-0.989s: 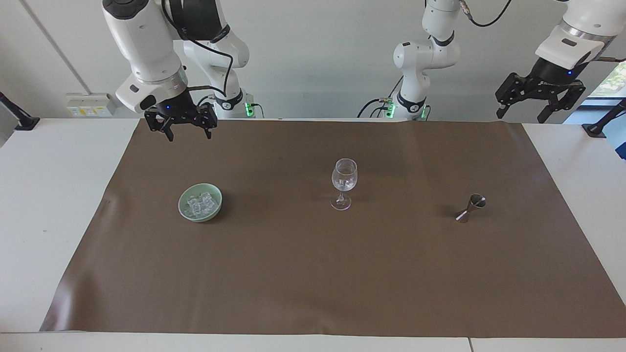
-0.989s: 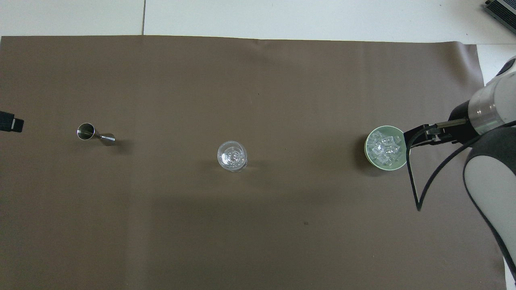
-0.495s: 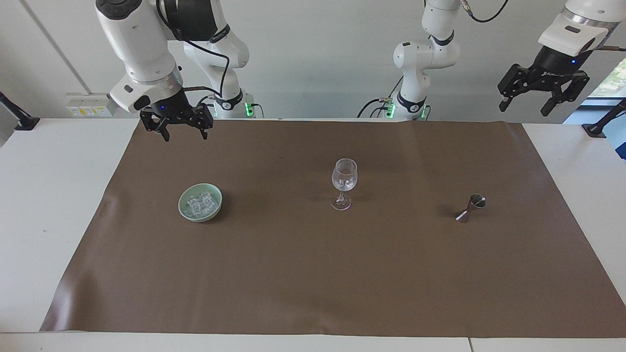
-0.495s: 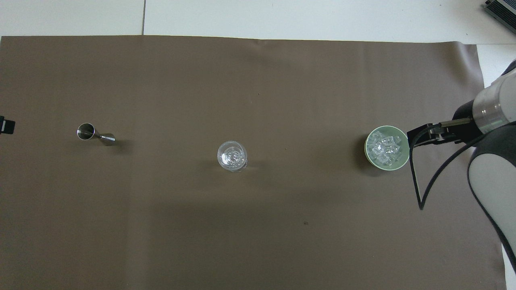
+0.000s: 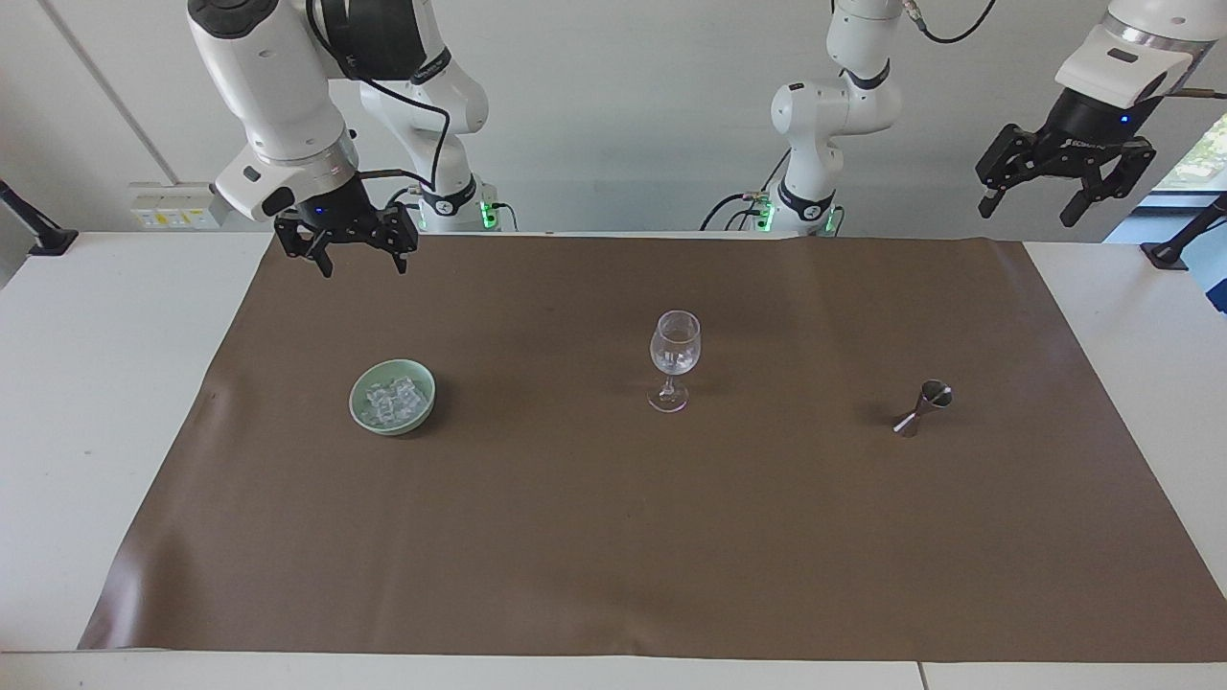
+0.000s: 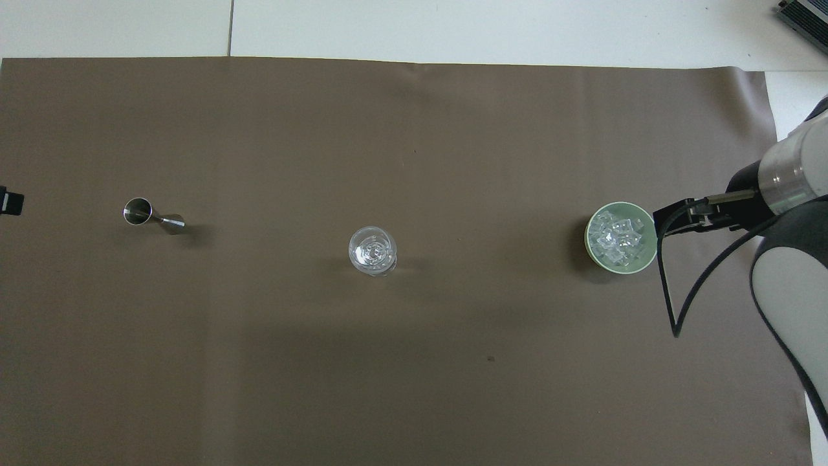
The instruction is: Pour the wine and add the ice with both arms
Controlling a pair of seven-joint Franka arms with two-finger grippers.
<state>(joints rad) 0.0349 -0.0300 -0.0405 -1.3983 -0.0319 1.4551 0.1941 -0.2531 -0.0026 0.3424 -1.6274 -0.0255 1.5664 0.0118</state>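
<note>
White table point(image 5: 115, 383) is carrying a brown mat point(image 5: 613, 537) covering most of its top. Plain pale wall point(image 5: 623, 115) is standing along the robots' end, a socket strip point(image 5: 173, 206) mounted low. Daylight is entering through a window point(image 5: 1198, 163).

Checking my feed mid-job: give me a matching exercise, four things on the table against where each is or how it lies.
Things:
1. ice
2. wine glass
3. jigger
4. right hand

Places or states:
A. standing upright on the mat, toward the left arm's end
B. in the pale green bowl
C. raised and open, holding nothing
D. upright at the middle of the brown mat

Pairs: 1-B, 2-D, 3-A, 4-C
</note>
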